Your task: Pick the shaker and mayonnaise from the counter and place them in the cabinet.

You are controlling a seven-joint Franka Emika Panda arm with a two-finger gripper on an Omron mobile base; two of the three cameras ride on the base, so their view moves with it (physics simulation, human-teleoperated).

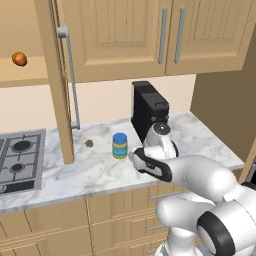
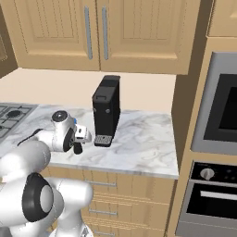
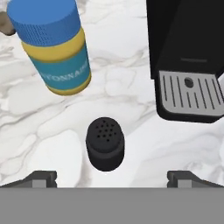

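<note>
gripper (image 3: 112,177) gapes wide, holding nothing, above the shaker (image 3: 105,148) at lower centre; descending off-centre could topple it toward the mayonnaise (image 3: 54,48) upper left.

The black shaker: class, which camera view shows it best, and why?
The hand view: the shaker stands upright on the marble counter between the open fingertips, its holed top clear. In the left base view the arm hides it.
</note>
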